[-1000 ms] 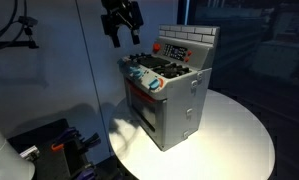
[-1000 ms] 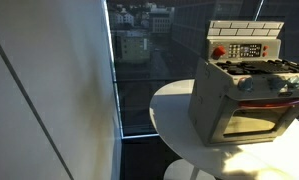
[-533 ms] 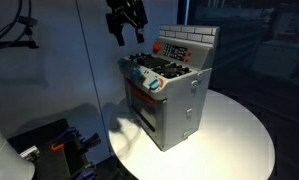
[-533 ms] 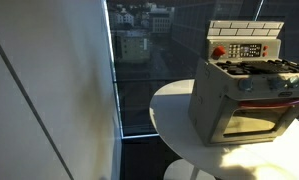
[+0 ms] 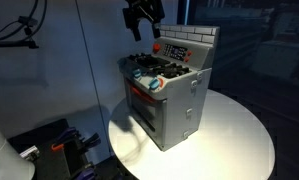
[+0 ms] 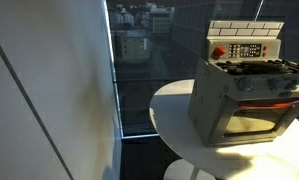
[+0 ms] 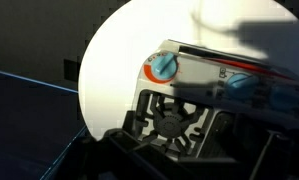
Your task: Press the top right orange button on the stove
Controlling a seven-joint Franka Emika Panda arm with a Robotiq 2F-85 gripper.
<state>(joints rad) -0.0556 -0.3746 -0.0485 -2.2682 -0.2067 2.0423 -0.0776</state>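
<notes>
Black robot hand hanging in the air, not touching anything; cannot tell if fingers apart or together. Just below the hand: round orange button on back panel of grey toy stove, standing on round white table.

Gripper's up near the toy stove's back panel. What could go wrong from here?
1. The gripper hangs above and beside the orange button; a straight descent may strike the panel's edge instead.
2. The stove seems to stand loose on the round table; a hard push could slide or tip it.
</notes>
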